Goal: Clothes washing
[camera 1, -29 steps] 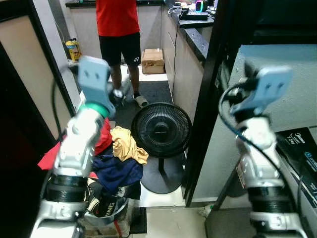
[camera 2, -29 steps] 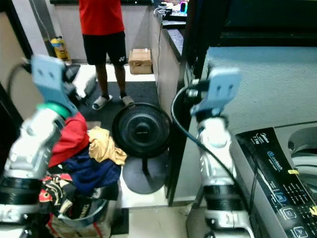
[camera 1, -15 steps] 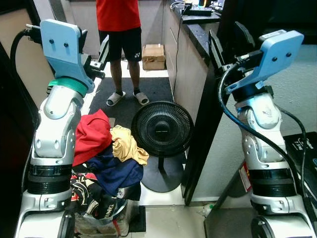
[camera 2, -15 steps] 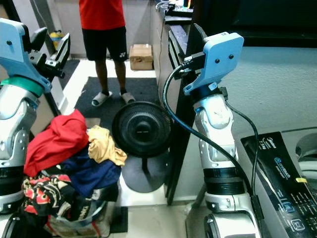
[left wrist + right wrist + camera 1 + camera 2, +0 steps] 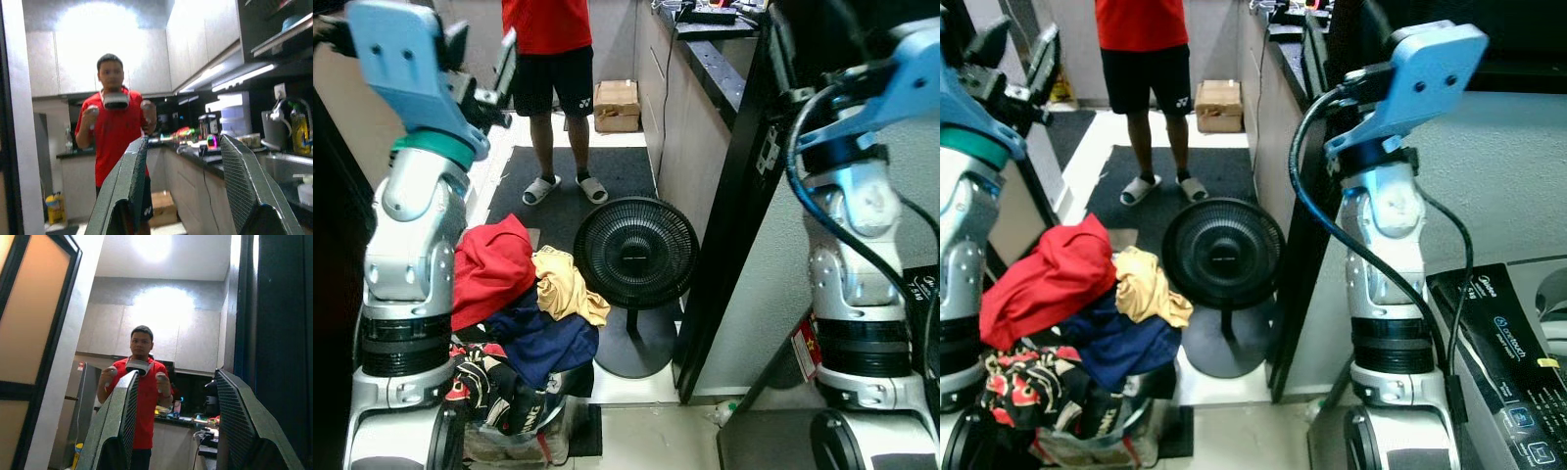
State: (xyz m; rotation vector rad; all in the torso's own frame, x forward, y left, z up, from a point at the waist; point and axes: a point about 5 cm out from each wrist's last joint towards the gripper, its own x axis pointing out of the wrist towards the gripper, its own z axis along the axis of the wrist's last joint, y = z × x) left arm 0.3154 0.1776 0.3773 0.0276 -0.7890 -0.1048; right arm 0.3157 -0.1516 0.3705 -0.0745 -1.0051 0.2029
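The clothes (image 5: 524, 304) sat in a heap on a basket (image 5: 514, 431) on the floor, low on the robot's left. A red one (image 5: 494, 269) lay on top, a yellow one (image 5: 566, 284) hung beside it, and a dark blue one (image 5: 543, 338) lay under them. They looked piled there to wait for washing.

The left gripper (image 5: 183, 191) was up high above the heap, far from it. Its fingers (image 5: 127, 191) were wide apart and held nothing.

A fan (image 5: 633, 255) stood on the floor just beside the heap. A person (image 5: 553, 59) in a red shirt stood on a mat (image 5: 607, 176) behind it, near a box (image 5: 616, 105).

The right gripper (image 5: 171, 426) was up high too, by the dark door frame (image 5: 734, 225). It was wide open and empty.

The washer (image 5: 1508, 362) was low on the right, well apart from the clothes. I think no cloth had been picked up yet.
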